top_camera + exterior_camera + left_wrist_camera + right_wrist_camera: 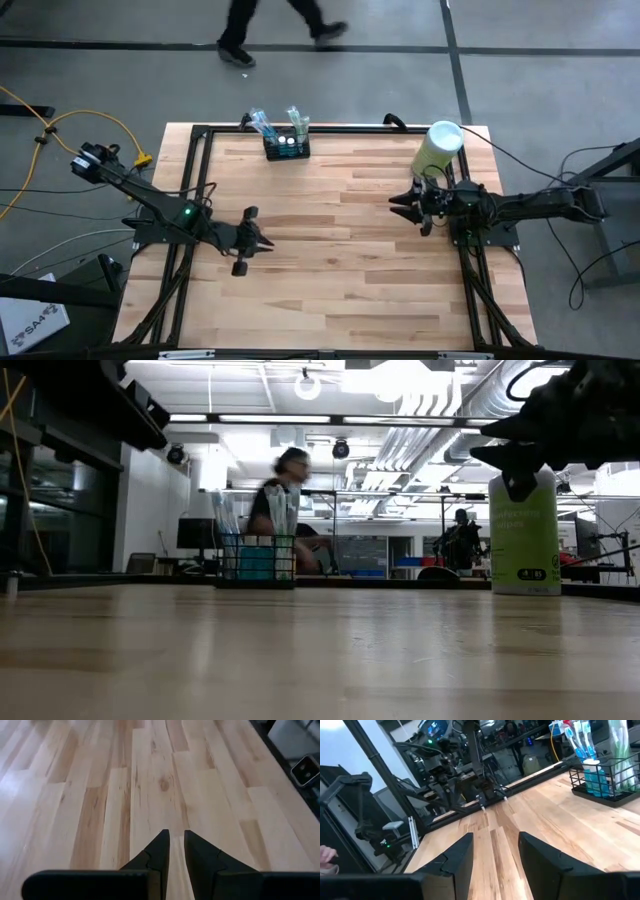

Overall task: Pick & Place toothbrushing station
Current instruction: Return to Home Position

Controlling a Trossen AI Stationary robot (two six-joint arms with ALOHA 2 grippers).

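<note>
Fingers of the left pincer (pixel 174 836) stand nearly together with only a thin slit between them, gripping nothing, above the bare wooden surface (pixel 100 795); its arm is folded low at the left edge and points inward. Facing it, the right pincer (pixel 495 840) is released, fingers clearly apart and empty, its arm reaching level from the right edge with the pale green cylinder (pixel 438 150) just beside it. Well apart from both pincers, toward the far edge, the toothbrushing station (pixel 286 148) stands upright with toothbrushes (pixel 297 122) in it.
</note>
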